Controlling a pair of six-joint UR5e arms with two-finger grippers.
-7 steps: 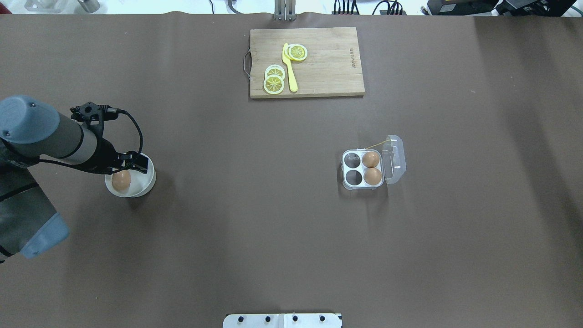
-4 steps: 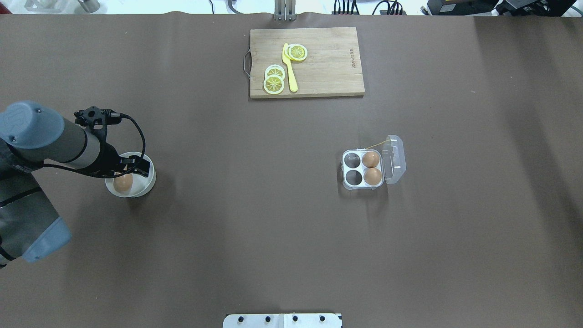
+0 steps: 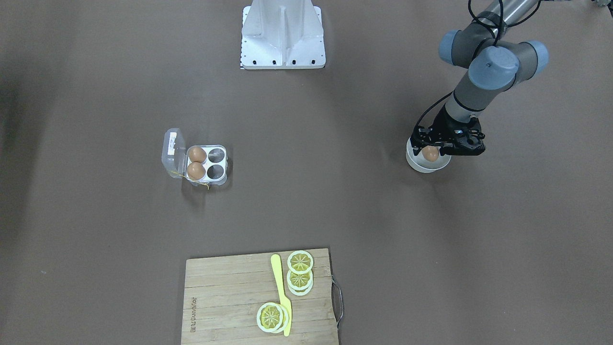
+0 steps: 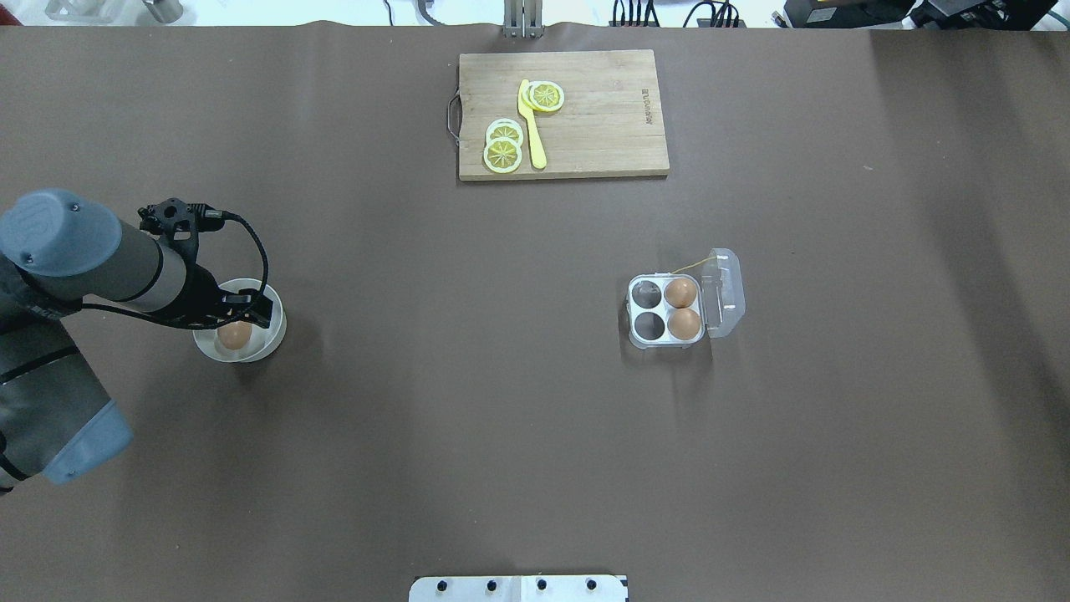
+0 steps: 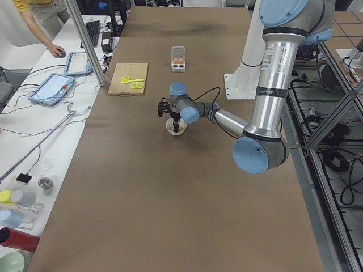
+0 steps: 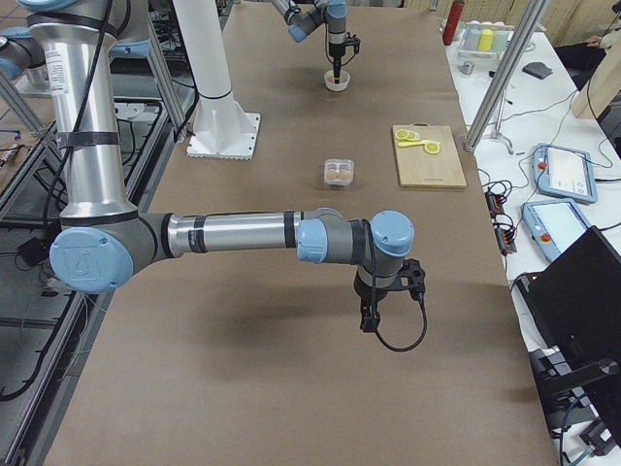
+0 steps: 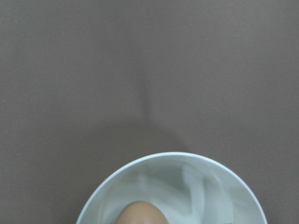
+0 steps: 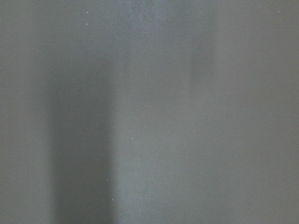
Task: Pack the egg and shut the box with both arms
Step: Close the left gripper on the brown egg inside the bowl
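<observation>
the left tool [image 4: 242, 315] hovers over the desk [image 4: 501, 418], its jaws open; the open box [image 4: 651, 311] sits well apart from the white bowl [image 4: 277, 334] holding the egg [image 4: 235, 335]. pickup in hand; next, likely a gentle clamp.

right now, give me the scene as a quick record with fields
egg to pack: lying in the white bowl, on the robot's left side
box: lid open; packed eggs fill the two cups next to the lid, the other two cups are empty
left arm: reaching down to the bowl; jaws open
right arm: over bare table, away from the box; jaws cannot tell
other: cutting board with citrus slices and yellow knife
</observation>
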